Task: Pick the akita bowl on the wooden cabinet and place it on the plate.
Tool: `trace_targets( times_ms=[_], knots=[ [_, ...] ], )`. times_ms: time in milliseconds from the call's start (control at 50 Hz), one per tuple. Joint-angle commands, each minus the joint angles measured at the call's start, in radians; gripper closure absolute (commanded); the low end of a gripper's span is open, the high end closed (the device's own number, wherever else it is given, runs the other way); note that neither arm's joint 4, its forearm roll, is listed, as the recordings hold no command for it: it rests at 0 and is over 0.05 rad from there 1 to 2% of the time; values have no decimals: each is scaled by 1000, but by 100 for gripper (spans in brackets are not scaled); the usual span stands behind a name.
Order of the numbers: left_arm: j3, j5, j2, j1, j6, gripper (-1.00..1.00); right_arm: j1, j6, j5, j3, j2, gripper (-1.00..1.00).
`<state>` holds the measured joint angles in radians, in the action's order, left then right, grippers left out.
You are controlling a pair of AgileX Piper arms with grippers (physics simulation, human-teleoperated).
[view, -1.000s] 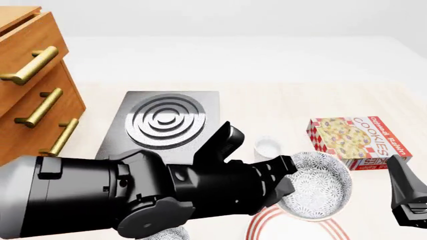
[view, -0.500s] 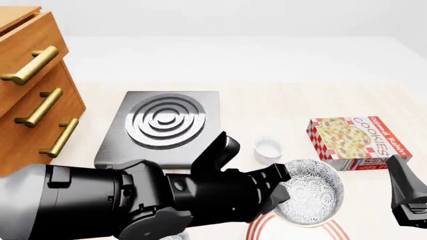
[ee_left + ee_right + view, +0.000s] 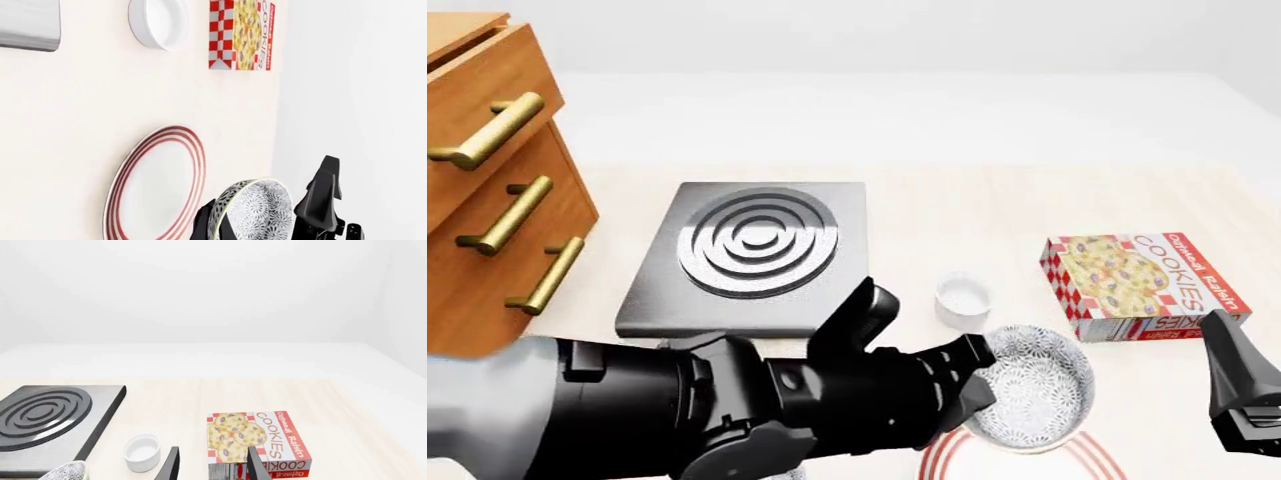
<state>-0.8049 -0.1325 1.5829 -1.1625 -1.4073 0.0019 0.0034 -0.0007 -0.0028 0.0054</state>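
Left gripper: the black left gripper (image 3: 968, 375) is clamped on the near-left rim of the round akita bowl with the black-and-white floral pattern and pale cream rim (image 3: 1034, 385); in the left wrist view one finger (image 3: 320, 197) sits outside the bowl (image 3: 257, 212) and the other presses the opposite side of the wall.

Akita bowl: it's up off the table, tilted, carried at about 5 o'clock in the front view, hanging over the far edge of the plate.

Plate: the flat white round plate with thin red concentric rings (image 3: 941, 460) peeks out at 6 o'clock under the bowl; the left wrist view shows its whole face bare (image 3: 157, 185), the bowl just beside its rim.

Right gripper: the black right gripper (image 3: 212, 467) has its fingers spread apart with nothing between them; in the front view only its dark body (image 3: 1241, 395) shows, at 4 o'clock, well apart from the bowl.

Ramekin: the small plain white round ramekin (image 3: 964, 300) stands just beyond the bowl, near centre.

Cookie box: the red-and-white checked cardboard cookie box (image 3: 1141, 280) lies flat at 3 o'clock.

Stove: the grey square stove with a ringed burner (image 3: 754, 250) sits at centre-left.

Wooden cabinet: the tall orange-brown wooden drawer unit with brass bar handles (image 3: 494, 170) fills 9 to 10 o'clock.
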Motion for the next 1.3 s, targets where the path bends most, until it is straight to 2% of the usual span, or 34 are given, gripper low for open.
trace_targets(
  times_ms=[20, 1300],
  knots=[
    [14, -46, 32, -9, -26, 100, 0, 0, 0, 0, 0, -100],
    [48, -169, 153, -16, -94, 100, 0, 0, -1, 1, 0, -100]
  ],
)
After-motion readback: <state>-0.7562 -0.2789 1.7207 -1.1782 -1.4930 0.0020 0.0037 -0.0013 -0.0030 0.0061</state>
